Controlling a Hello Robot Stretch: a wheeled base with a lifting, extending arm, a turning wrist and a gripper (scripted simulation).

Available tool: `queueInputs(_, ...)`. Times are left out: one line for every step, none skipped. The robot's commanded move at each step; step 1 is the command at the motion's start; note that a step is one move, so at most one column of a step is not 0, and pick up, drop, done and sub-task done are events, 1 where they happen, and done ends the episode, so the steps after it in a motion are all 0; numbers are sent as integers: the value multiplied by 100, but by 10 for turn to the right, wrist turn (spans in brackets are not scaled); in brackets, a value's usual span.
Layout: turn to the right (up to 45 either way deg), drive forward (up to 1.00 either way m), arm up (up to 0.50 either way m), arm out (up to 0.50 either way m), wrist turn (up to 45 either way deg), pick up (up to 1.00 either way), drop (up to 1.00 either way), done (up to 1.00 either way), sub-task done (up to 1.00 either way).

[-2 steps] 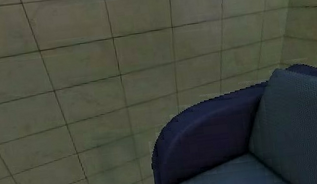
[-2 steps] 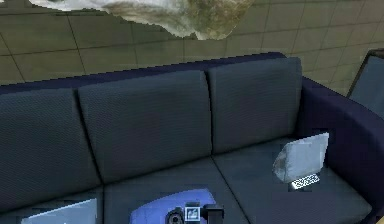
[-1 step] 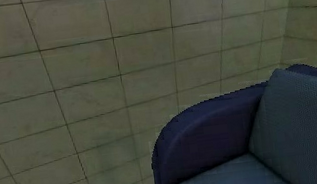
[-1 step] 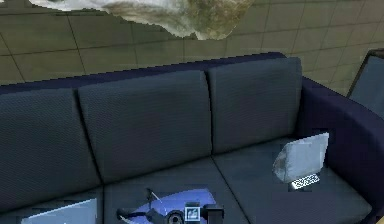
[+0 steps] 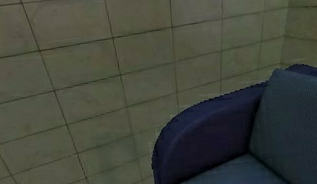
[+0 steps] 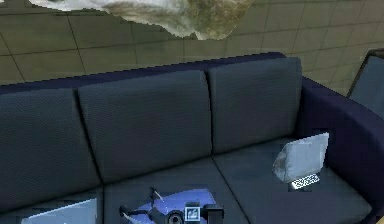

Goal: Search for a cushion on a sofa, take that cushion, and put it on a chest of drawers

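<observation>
The gripper (image 6: 140, 212), whose grip I cannot tell, sits low at the sofa (image 6: 150, 120) seat, while a grey cushion (image 6: 302, 157) leans against the armrest (image 6: 350, 130) at the arm side view's right, probably light and squashy, best taken by its upper edge.

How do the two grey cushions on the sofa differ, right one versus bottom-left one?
The right cushion stands propped beside the sofa's arm, wholly in frame; the left cushion is cut by the picture's bottom edge. A small white thing lies by the right cushion, not the left cushion. Both are pale grey, on the seat.
</observation>
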Motion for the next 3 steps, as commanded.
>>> queueInputs(0,0,-30,0,0,0,0,0,0)
queueInputs(0,0,0,0,0,100,0,0,0)
queueInputs(0,0,10,0,0,0,0,0,0)
